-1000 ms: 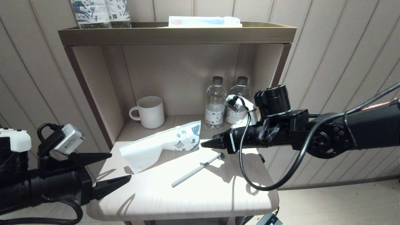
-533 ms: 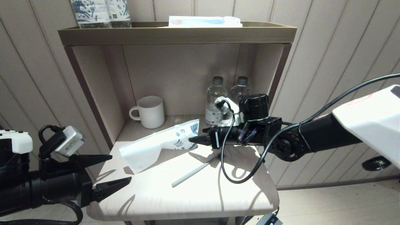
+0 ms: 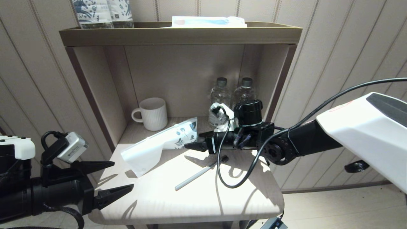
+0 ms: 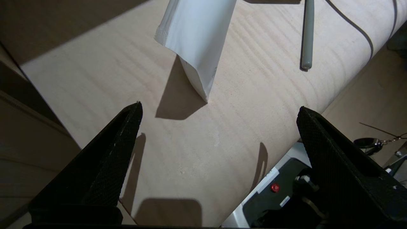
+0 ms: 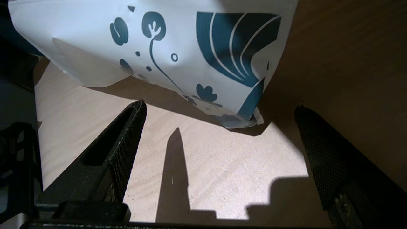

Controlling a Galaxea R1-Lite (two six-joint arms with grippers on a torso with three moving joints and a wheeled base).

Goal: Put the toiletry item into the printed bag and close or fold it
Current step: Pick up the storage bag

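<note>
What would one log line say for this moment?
right gripper: open, at printed bag | left gripper: open, idle | toothbrush: on table, outside bag

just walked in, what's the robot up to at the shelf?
The right tool, open, sits at the printed end of the printed bag on the table, nothing gripped. The toothbrush lies on the table beside the bag, not inside it. The left tool is open too, parked off the table's front-left corner. A mug and two water bottles stand at the back.
</note>
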